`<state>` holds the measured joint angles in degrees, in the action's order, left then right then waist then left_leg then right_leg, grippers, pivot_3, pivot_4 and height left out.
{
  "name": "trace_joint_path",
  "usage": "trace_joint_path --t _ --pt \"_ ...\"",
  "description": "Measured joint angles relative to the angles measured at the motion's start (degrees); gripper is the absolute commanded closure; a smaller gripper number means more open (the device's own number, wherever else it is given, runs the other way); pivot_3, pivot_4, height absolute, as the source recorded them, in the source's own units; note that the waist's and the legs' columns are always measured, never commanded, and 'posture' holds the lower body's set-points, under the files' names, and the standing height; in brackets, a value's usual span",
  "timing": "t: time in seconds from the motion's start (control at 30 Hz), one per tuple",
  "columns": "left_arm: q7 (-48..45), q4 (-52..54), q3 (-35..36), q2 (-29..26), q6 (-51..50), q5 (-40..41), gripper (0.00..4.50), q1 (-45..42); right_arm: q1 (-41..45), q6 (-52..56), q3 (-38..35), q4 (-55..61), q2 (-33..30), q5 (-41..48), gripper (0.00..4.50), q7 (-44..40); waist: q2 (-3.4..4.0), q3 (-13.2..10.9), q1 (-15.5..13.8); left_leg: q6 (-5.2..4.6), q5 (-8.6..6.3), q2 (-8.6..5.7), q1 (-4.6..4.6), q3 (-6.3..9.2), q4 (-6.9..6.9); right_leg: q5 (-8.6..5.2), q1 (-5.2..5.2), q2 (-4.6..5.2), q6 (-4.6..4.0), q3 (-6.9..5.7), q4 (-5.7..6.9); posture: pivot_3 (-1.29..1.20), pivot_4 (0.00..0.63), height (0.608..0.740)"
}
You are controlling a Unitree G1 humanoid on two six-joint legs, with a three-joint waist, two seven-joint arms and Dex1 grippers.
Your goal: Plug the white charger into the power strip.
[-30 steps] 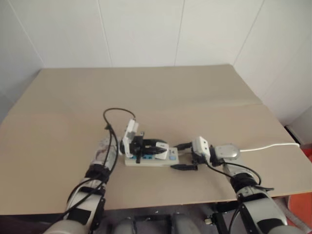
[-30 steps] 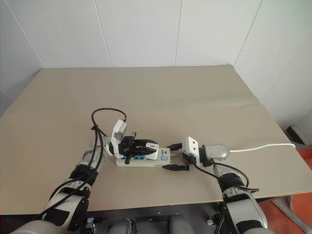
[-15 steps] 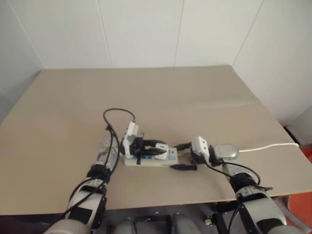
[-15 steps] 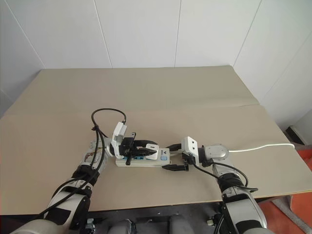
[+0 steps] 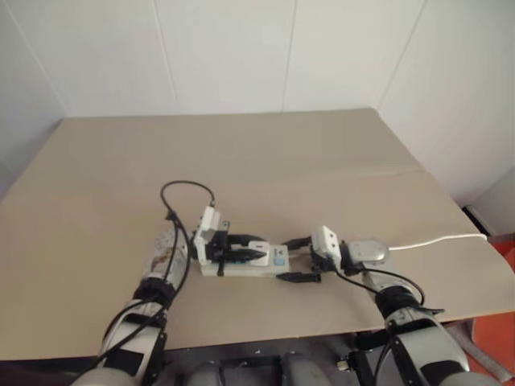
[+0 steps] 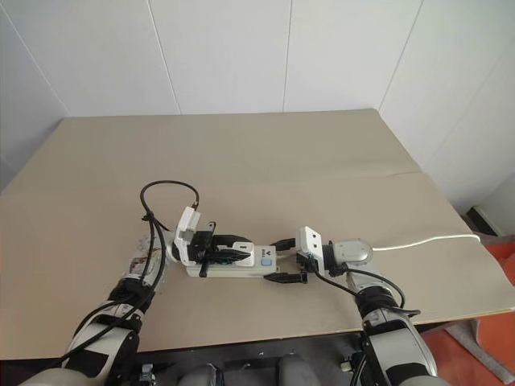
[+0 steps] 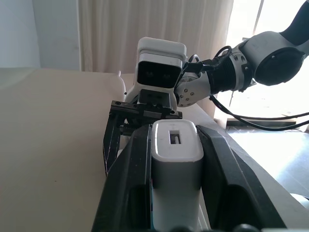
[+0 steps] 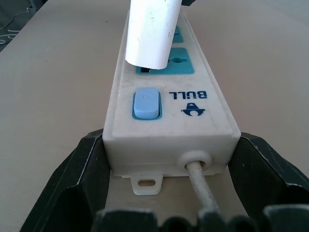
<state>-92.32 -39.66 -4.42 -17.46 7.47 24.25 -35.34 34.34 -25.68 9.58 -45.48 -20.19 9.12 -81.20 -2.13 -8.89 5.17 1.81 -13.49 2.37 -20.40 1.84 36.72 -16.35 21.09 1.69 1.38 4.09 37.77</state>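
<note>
The power strip (image 6: 229,268) lies on the tan table, its blue switch (image 8: 145,103) and thin white cord (image 6: 418,240) at its right end. My right gripper (image 6: 290,259) is shut on that end, one black finger (image 8: 79,179) against each side. The white charger (image 7: 174,150) sits between the fingers of my left gripper (image 6: 241,251), which is shut on it and points level to the right along the strip. The charger (image 8: 149,29) hangs tilted over the blue socket face (image 8: 178,60) nearest the switch. Whether its prongs are in the socket is hidden.
The table (image 6: 265,161) reaches back to white wall panels, and its front edge runs beneath both arms. A black cable loop (image 6: 169,186) from my left arm arches over the table left of the strip. The cord trails off the table's right edge.
My left gripper has sunk a little toward the strip and drifted left with the charger, its wrist flattening. The right gripper and the strip have stayed put. The camera has shifted slightly.
</note>
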Motion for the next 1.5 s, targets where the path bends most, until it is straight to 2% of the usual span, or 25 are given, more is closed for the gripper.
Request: trace_joint_path --t 0.47,0.77,0.83,0.97,1.17,1.43,1.5 --pt "-0.05 -1.12 -3.65 -1.66 6.48 0.63 3.47 -0.18 0.06 0.03 0.64 -0.04 0.26 -0.03 1.07 0.44 0.01 0.11 0.10 -0.15 -0.10 0.28 0.10 -0.09 -0.01 -0.03 -0.04 -0.27 -0.06 0.01 -0.03 0.00 0.150 0.740" --pt "-0.03 -1.24 -3.52 -1.66 6.48 0.63 3.47 0.60 -0.11 0.07 0.74 -0.03 0.25 -0.06 1.07 0.59 0.01 0.27 0.08 -0.18 -0.12 0.29 0.10 -0.10 -0.01 -0.05 -0.05 -0.28 -0.06 0.01 -0.05 0.00 0.150 0.740" --pt "0.06 -1.25 -3.44 -1.73 6.27 0.23 2.71 0.77 -0.20 0.08 0.79 -0.01 0.25 -0.05 1.07 0.65 0.01 0.32 0.09 -0.19 -0.13 0.30 0.10 -0.11 -0.01 -0.06 -0.05 -0.28 -0.06 0.01 -0.05 0.00 0.150 0.740" --pt "0.25 -1.76 -1.54 -4.25 5.36 -0.91 1.66 1.80 -0.54 0.16 0.69 0.11 -0.16 0.07 1.07 0.51 0.60 0.72 -0.03 -0.22 -0.14 0.26 0.12 -0.16 -0.04 -0.16 -0.08 -0.25 0.11 0.07 -0.12 0.00 0.150 0.740" --pt "-0.02 -1.60 -0.40 -4.07 5.62 -1.20 0.02 2.57 -0.91 0.17 0.36 -0.12 -0.70 0.10 1.07 0.47 0.68 0.90 -1.09 -0.23 -0.16 0.27 0.23 -0.20 -0.04 -0.28 -0.26 -0.25 0.23 0.06 -0.21 0.00 0.150 0.740" --pt "0.01 1.36 -0.42 -4.85 3.69 0.57 0.02 3.94 -0.89 0.16 0.35 -0.08 -0.70 0.16 1.07 0.33 0.68 0.90 -1.07 -0.25 -0.17 0.28 0.20 -0.20 -0.04 -0.28 -0.25 -0.25 0.22 0.07 -0.23 0.00 0.150 0.740" --pt "0.15 2.81 0.36 -4.92 2.13 1.00 0.00 4.56 -0.90 0.04 0.29 -0.06 -0.73 0.16 0.35 0.31 0.65 0.89 -1.10 -0.25 -0.17 0.28 0.19 -0.20 -0.04 -0.28 -0.23 -0.25 0.21 0.06 -0.23 0.00 0.150 0.740"
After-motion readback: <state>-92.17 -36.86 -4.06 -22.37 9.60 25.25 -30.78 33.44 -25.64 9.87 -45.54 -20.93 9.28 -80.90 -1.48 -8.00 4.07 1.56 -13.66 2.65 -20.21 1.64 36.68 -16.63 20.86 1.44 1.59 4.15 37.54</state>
